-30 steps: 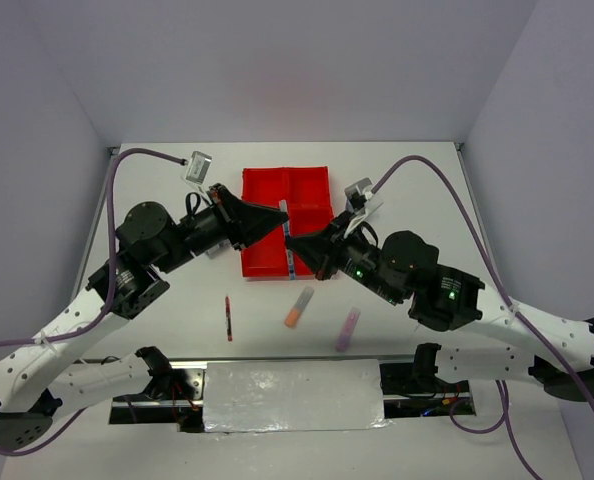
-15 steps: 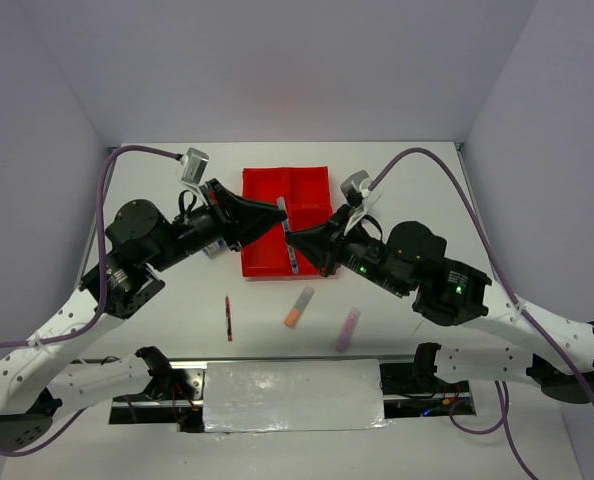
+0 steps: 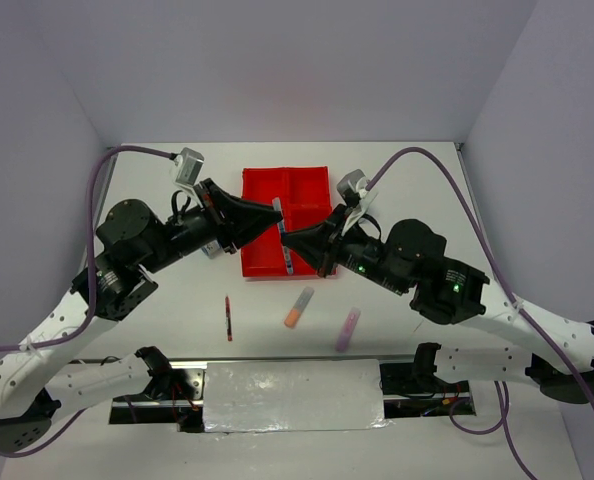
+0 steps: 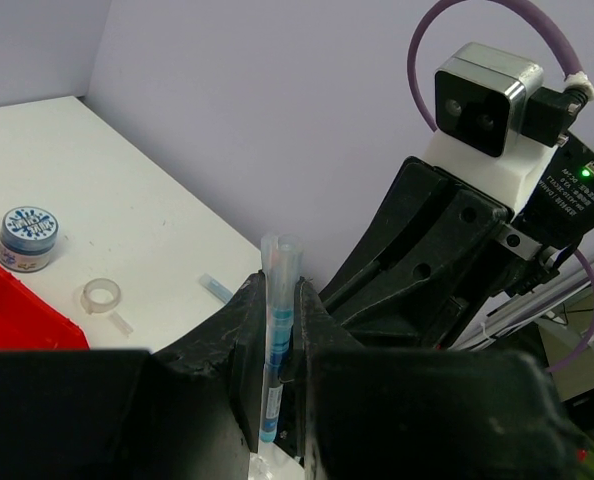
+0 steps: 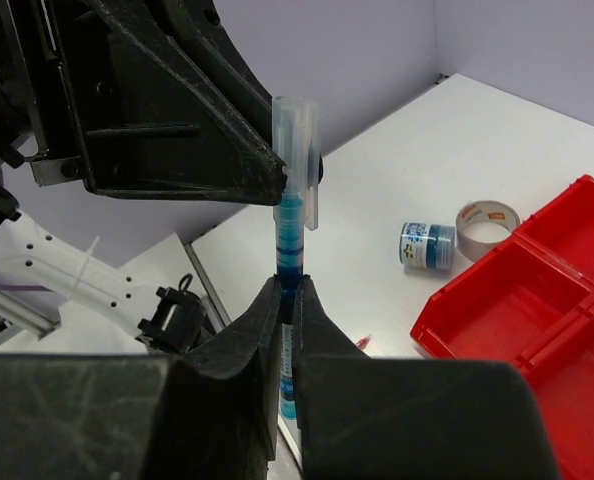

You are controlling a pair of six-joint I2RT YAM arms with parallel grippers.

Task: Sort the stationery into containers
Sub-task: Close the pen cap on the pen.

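Overhead, two wrist close-ups — shared pen [image 5: 289,230]

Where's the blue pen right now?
Top view, centre: the blue pen is held over the red tray's near half, gripped by both the left gripper and right gripper.

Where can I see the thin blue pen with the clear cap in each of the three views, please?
Top external: the thin blue pen with clear cap is mid-picture, across the near part of the bright red plastic tray.
Left wrist: pen upright, bottom centre; tray at left edge.
Right wrist: pen upright, centre; tray at right.
Shared landmark: the tray.
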